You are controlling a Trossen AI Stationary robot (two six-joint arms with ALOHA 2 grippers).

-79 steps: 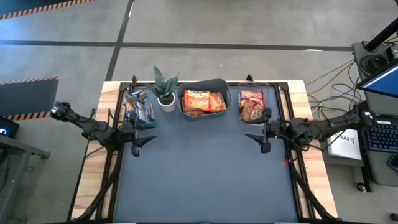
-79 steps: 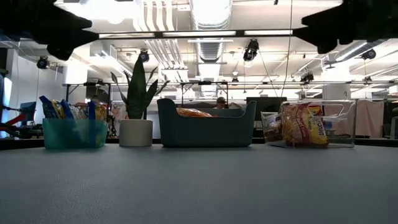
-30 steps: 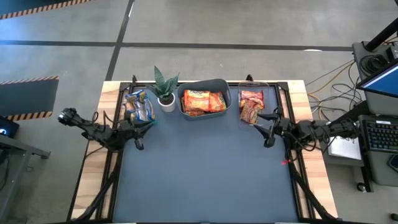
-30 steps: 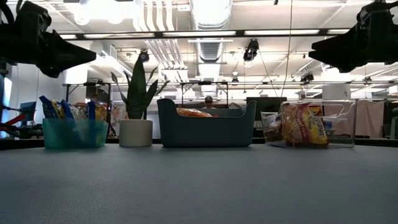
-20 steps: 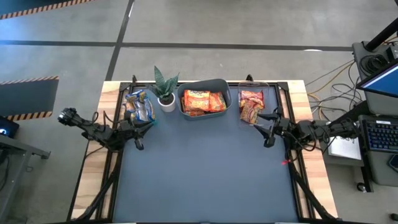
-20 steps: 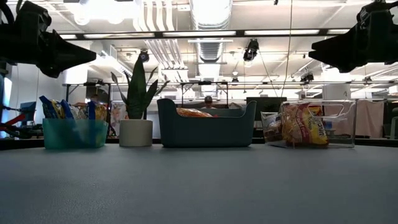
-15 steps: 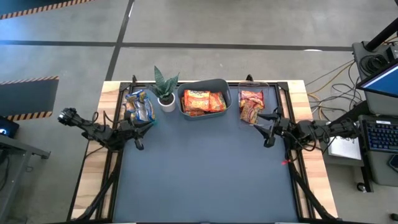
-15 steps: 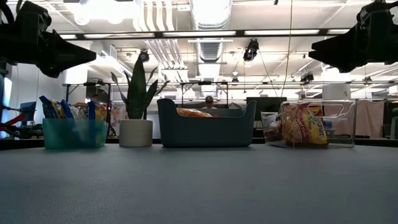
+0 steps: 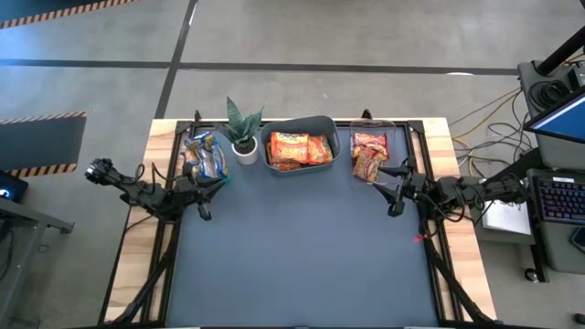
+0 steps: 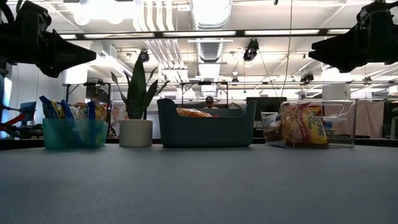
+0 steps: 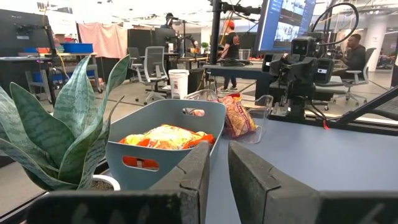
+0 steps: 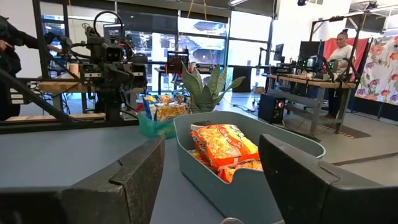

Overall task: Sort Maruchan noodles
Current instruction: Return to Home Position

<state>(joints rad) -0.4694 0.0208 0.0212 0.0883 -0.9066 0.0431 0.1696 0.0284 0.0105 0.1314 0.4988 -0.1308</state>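
Maruchan noodles [image 9: 297,149] all sorted into 3 bins [image 9: 322,121], none loose on counter [image 9: 302,260]; left claw [image 11: 219,154] narrow, right claw [image 12: 211,155] wide, both empty, parked

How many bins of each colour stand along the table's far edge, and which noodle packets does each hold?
Teal bin, holding blue packets: 1
Grey-blue bin, holding orange packets: 1
Clear bin, holding red packets: 1
Total: 3 bins
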